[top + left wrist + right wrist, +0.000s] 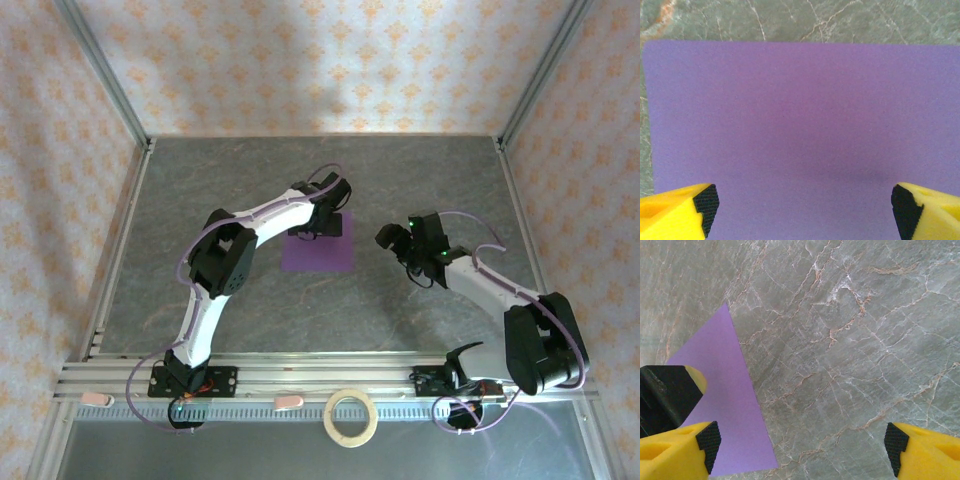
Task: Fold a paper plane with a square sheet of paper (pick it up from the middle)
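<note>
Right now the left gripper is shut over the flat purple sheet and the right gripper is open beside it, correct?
No: the left gripper is open, not shut; the left wrist view shows its fingers wide apart over the flat purple sheet. The right gripper is open beside it.

Grey marble tabletop (250, 310) — patterned wallpaper walls (330, 70) — aluminium frame rails (330, 375).
</note>
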